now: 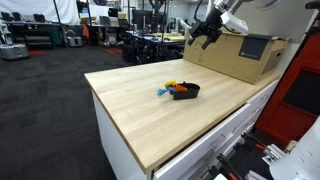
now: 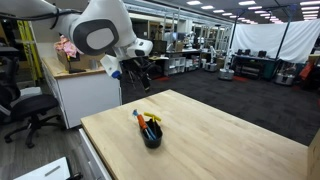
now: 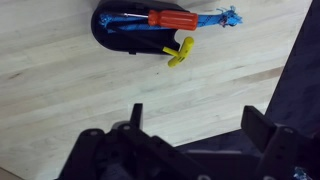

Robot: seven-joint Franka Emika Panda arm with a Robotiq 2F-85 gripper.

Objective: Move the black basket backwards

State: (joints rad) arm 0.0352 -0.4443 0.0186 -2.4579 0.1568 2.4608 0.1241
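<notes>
Hovering high over counter (image 1: 130, 100), tool (image 1: 207, 36) released, empty. Basket (image 1: 184, 90) sits clear of all edges; pinch bare rim, avoid screwdriver (image 3: 172, 18).

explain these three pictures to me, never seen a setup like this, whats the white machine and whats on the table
It is a white robot arm with a black two-fingered gripper. Two pictures come from cameras standing outside the robot; the third looks down from its wrist. On the light wooden table sits a small black basket holding an orange-handled tool, a blue piece and a yellow piece. A large cardboard box stands at one end. The gripper is open, above the table, holding nothing.
</notes>
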